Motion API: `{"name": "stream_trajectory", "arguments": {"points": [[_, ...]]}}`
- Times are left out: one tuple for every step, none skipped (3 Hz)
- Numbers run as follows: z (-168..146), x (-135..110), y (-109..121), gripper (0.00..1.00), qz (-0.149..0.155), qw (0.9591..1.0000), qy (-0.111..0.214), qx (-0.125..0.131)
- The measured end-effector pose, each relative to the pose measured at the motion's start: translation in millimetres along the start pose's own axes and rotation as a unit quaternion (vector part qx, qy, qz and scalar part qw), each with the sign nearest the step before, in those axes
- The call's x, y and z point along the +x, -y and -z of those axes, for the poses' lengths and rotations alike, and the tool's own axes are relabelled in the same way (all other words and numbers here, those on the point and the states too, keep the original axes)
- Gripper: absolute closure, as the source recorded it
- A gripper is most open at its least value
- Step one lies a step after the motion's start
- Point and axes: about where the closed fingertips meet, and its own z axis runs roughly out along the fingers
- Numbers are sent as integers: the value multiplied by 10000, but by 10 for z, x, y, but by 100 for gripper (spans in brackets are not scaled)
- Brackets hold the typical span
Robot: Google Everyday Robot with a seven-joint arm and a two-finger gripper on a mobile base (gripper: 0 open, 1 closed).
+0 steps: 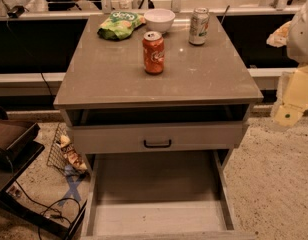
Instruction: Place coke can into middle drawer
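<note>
Your view takes in a grey cabinet from the front. Its flat surface (109, 74) carries four things. Toward the back edge lie a green snack bag (120, 25), a white bowl (159, 20) just beside it and a pale silver-white can (198, 26) with green marks, standing upright to the right of the bowl. The coke can (153, 52) stands alone in front of that row, upright near the middle of the surface, apart from everything else and with bare surface all round it.

It is orange-red with white script down its side and a silver top (the rim catches the light).

Below the surface, a drawer front with a small black handle (157, 144) shows a dark gap above it. Under that, the middle drawer (156, 219) is pulled out toward you, its pale floor bare between long thin side walls.

The gripper (293, 96) hangs at the right edge of your view, a pale yellowish shape beside the cabinet's right corner, well apart from the coke can. You cannot tell how its jaws stand.

On the floor to the left, a wire basket (64, 154) holding a snack packet leans by the cabinet leg. Black cables (49, 211) trail near a blue tape cross (71, 184).

By count: two cans, one bowl, one bag and two drawers.
</note>
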Motion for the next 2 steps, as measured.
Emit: {"name": "stream_trajectory", "arguments": {"points": [[12, -15, 22, 0, -11, 10000, 31, 40], [11, -249, 421, 0, -185, 9976, 587, 333]]}}
